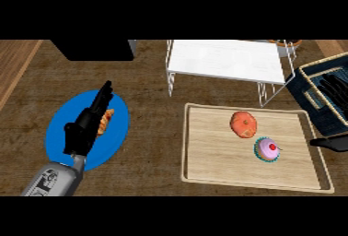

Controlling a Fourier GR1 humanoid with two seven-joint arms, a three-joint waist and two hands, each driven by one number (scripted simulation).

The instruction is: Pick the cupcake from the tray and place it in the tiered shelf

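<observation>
The cupcake [267,150] sits near the tray's [204,156] right edge, just left of the right hand [331,143], finger state indeterminable; the open left hand [85,126] rests well apart over the blue plate [62,126].

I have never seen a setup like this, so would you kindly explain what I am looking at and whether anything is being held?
This single picture looks steeply down from the robot's head onto a wooden counter. The grey forearm at the lower left ends in its black left hand, fingers straight, over a blue plate that has a pastry on it. At the right edge, only part of the black right hand shows, beside a wooden tray. On the tray lie a cupcake with pink frosting and an orange round fruit. Behind it stands a white wire shelf, and a dark basket sits at the right. Nothing is held yet.
</observation>
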